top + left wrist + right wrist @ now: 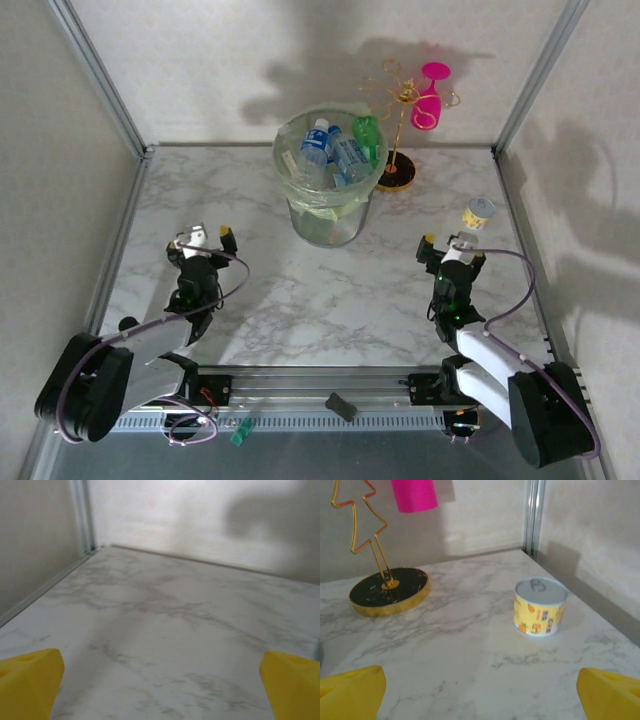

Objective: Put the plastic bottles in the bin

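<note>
Ahead-left of my right pincer (pixel 481 692), the top edge cuts off the pink glass (pixel 414 494) and the upper wires of the gold stand (pixel 390 592). Farther left, the bottles (pixel 333 152) overlap inside the bin (pixel 322 222); I can't count them.

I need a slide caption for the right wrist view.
Open right gripper faces a yellow-labelled can near a gold wire stand.

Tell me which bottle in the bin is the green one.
The green bottle sits at the far right rim of the bin, beside the gold stand; the other bottles showing are clear with blue labels.
</note>
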`<state>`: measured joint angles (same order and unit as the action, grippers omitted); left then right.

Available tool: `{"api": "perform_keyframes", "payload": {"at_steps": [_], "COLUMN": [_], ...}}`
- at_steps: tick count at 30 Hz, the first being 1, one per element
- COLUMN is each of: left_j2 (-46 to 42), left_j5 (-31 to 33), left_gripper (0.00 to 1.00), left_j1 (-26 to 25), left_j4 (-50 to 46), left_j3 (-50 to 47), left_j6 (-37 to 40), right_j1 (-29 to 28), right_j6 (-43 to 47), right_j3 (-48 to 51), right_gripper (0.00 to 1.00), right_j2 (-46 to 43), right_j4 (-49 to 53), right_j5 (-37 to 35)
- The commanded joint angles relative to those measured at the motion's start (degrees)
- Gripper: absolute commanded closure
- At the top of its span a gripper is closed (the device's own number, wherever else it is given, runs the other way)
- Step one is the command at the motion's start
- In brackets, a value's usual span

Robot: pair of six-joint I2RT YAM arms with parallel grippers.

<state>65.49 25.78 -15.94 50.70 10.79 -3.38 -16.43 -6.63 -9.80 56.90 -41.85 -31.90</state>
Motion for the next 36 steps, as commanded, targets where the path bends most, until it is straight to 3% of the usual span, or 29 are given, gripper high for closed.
{"api": "perform_keyframes", "payload": {"at_steps": [1,7,9,10,13,15,19,23,25,26,29,30,31,32,36], "left_j2": [2.86,10.97,13.48,15.47,23.64,21.99,22.78,22.68,22.74,22.69,22.75,22.75,22.75,22.74,22.73], "left_j5": [-1.92,-4.71,-7.03,-8.11,-11.0,-15.22,-19.89,-19.67,-19.44,-19.45,-19.39,-19.46,-19.4,-19.37,-19.36], "left_gripper": [0.01,0.01,0.0,0.0,0.01,0.01,0.01,0.01,0.01,0.01,0.01,0.01,0.01,0.01,0.01], "left_j1": [2.89,4.18,5.19,5.87,9.65,10.01,12.68,12.54,12.43,12.43,12.43,12.43,12.43,12.43,12.43], "left_j4": [9.27,17.99,18.43,21.34,36.35,25.54,22.96,22.66,22.68,22.57,22.63,22.61,22.56,22.61,22.59], "left_j3": [-3.12,-0.99,0.53,0.22,-3.27,0.16,2.38,2.49,2.49,2.49,2.49,2.51,2.49,2.49,2.49], "left_j6": [-2.0,2.32,3.82,3.96,0.75,1.28,-0.17,-0.05,0.04,0.04,0.04,0.04,0.03,0.04,0.02], "right_j1": [0.49,2.15,3.16,4.1,6.85,8.6,11.3,12.78,13.62,14.06,15.67,15.68,15.86,15.97,16.31], "right_j6": [4.61,2.64,1.18,1.61,-0.33,1.48,0.81,3.22,4.08,4.89,4.66,3.77,3.59,4.51,3.66], "right_j3": [-1.08,-0.4,0.48,1.41,-1.36,-0.09,-1.71,-5.27,-6.97,-6.44,4.26,1.72,-2.06,-1.59,-2.13], "right_gripper": [0.01,0.01,0.01,0.01,0.02,0.01,0.02,0.06,0.12,0.14,0.08,0.08,0.01,0.01,0.01], "right_j2": [3.89,17.21,18.28,18.79,19.43,19.65,20.35,23.18,23.86,24.08,34.35,30.81,30.89,32.4,31.25], "right_j4": [-11.74,-19.11,-23.82,-26.61,-20.66,-24.44,-21.94,-18.73,-18.1,-20.16,-50.54,-38.7,-31.89,-35.84,-32.51], "right_j5": [-3.15,-6.42,-3.25,-1.49,1.04,4.26,9.72,17.41,22.09,23.84,24.29,24.31,24.85,25.61,25.69]}}
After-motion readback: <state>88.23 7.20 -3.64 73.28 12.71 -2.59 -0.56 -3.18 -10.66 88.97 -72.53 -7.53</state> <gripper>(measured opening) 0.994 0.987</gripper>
